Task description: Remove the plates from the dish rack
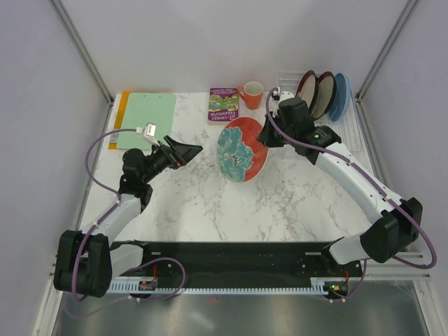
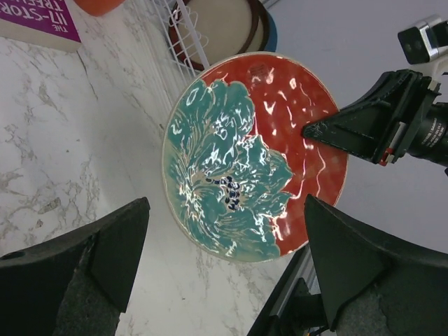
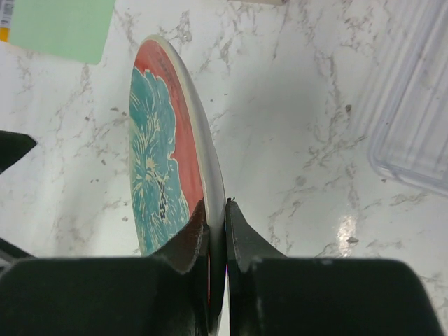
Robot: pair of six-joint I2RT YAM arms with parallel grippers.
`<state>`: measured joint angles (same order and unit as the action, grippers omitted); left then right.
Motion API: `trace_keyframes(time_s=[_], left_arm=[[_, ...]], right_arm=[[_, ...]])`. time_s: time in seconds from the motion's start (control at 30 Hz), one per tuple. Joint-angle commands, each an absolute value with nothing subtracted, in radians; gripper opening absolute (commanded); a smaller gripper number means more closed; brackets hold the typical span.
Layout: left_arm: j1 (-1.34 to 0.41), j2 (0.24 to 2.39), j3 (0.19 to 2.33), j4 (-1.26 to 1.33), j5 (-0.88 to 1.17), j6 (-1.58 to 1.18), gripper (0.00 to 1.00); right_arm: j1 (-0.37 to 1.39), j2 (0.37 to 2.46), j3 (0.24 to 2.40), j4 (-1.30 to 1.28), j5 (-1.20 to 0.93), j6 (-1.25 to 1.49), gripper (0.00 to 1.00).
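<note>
My right gripper (image 1: 268, 137) is shut on the rim of the red-orange plate with the teal flower (image 1: 243, 149) and holds it on edge, tilted, over the middle of the table. In the right wrist view its fingertips (image 3: 216, 204) pinch the plate's edge (image 3: 164, 154). My left gripper (image 1: 190, 149) is open and empty, left of the plate and facing its patterned face (image 2: 252, 154). The dark-red-rimmed cream plate (image 1: 318, 94) and the light blue plate (image 1: 342, 96) stand upright in the dish rack (image 1: 290, 75) at the back right.
A green clipboard (image 1: 147, 119) lies at the back left. A purple book (image 1: 224, 103) and an orange mug (image 1: 252, 94) sit at the back centre, next to the rack. The rack's clear tray (image 3: 413, 140) lies right of the held plate.
</note>
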<state>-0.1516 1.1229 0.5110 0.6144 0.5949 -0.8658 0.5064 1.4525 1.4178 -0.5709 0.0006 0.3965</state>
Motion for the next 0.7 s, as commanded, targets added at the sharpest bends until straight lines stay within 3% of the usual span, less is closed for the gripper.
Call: trace_keyframes(time_s=[0.0,0.27,0.43,0.53,0.63,0.67], left_arm=[[-0.147,1.149,0.465,0.785,0.629,-0.956,0.97],[-0.147,1.183,0.422,0.856,0.630,-0.965,0.97],[-0.149,1.239,0.426,0.997,0.661,-1.045,0.91],[-0.149,1.291,0.440,1.075,0.686,-1.086,0.77],[-0.150,1.341,0.439,1.170,0.702,-1.130,0.57],[-0.150,1.353,0.440,1.186,0.709,-1.150,0.38]], right_arm=[[0.511,1.310,1.407,-0.233,-0.126,0.540,0.00],[0.512,1.308,1.318,-0.076,-0.270,0.667,0.00],[0.535,1.312,1.241,0.050,-0.325,0.742,0.00],[0.535,1.313,1.220,0.086,-0.353,0.768,0.00],[0.541,1.318,1.210,0.098,-0.376,0.787,0.00],[0.543,1.315,1.209,0.097,-0.376,0.788,0.00]])
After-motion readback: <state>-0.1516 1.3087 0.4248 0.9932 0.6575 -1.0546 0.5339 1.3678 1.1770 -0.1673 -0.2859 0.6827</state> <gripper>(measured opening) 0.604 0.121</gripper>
